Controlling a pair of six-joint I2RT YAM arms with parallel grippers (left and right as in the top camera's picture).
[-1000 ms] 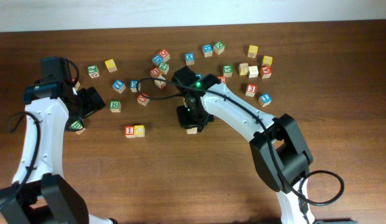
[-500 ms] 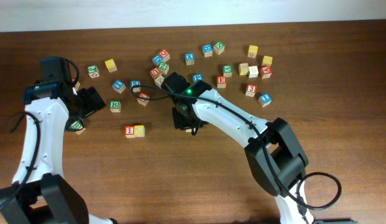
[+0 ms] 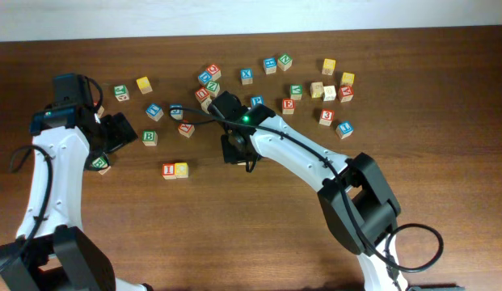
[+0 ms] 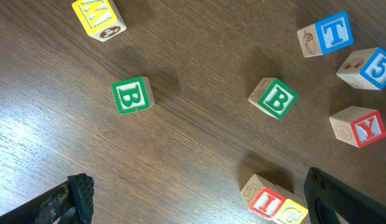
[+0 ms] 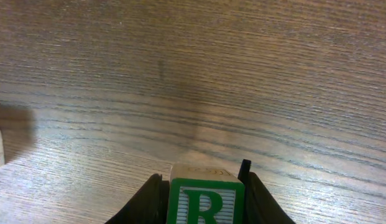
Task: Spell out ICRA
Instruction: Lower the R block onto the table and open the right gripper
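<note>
The right gripper (image 5: 202, 186) is seen closed upon a green R block (image 5: 205, 204), which is clamped between the two dark fingers (image 5: 149, 198) with each side face pressed by a pad. The jaws are parted only by the width of the block, and its pale wooden upper face is left showing between the fingertips. Whether the block is resting on the wooden table (image 5: 193, 74) or is held just clear of it cannot be told from the wrist view. From overhead, the right gripper (image 3: 234, 149) is found near the middle of the table (image 3: 234, 234), to the right of the I block (image 3: 169, 170) and the C block (image 3: 181, 170); the held block is largely hidden there beneath the gripper body. The I and C blocks are set side by side and touching, with the I on the left as viewed from above.

The left gripper (image 4: 197, 183) is spread wide and nothing is held between its fingers (image 4: 78, 198); mostly bare table is framed between them. The I block (image 4: 264, 199) and C block (image 4: 292, 213) are seen close beside its other finger without being touched. Two green B blocks (image 4: 132, 95) (image 4: 273, 98) lie well apart further out
</note>
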